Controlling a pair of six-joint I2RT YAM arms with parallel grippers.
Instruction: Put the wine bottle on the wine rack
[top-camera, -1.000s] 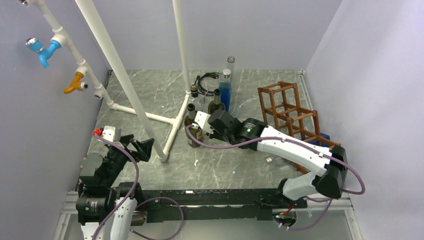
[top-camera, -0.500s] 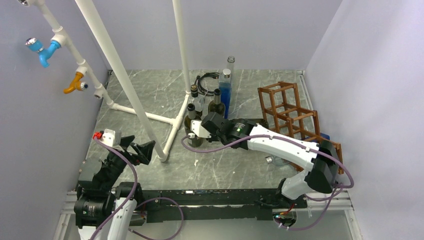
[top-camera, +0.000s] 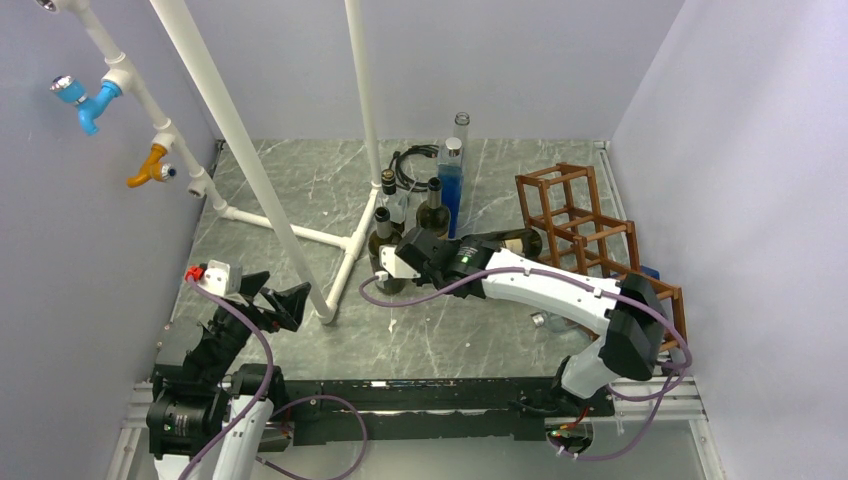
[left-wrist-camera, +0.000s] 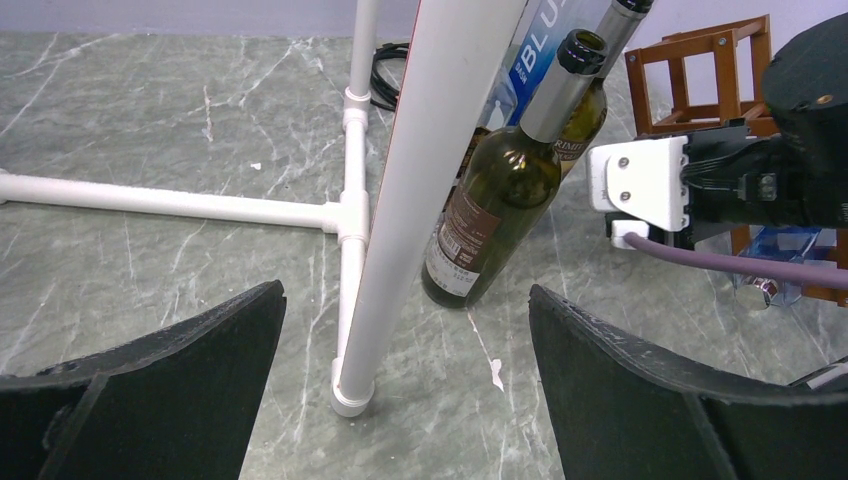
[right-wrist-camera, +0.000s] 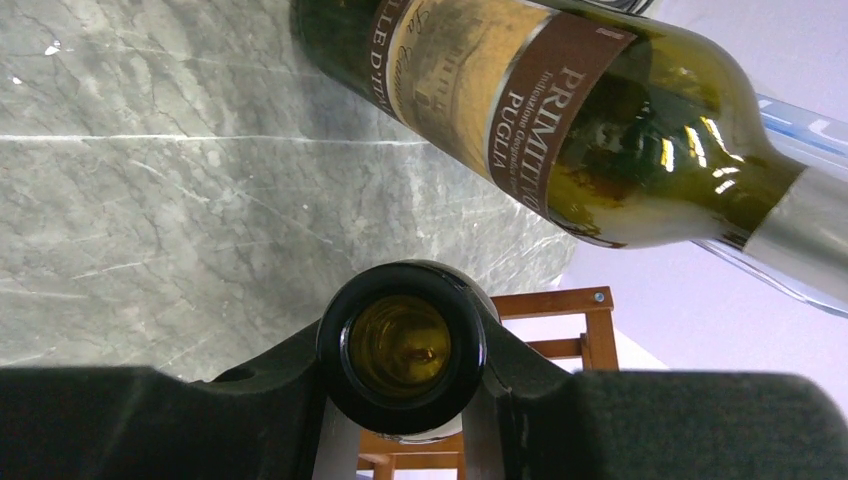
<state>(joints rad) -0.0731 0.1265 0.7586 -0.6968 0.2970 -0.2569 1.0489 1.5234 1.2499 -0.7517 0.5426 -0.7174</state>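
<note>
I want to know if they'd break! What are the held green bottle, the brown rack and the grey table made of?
The dark green wine bottle in the right fingers looks like glass: glossy rim, see-through neck. The reddish-brown open-frame rack seems stained wood, matt, screwed together; painted metal is possible. The grey white-veined table looks like marble, perhaps only a print.

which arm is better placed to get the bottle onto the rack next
Right: its jaws grip the bottle by the neck, near the rack. The left jaws stand open, far from both.
</note>
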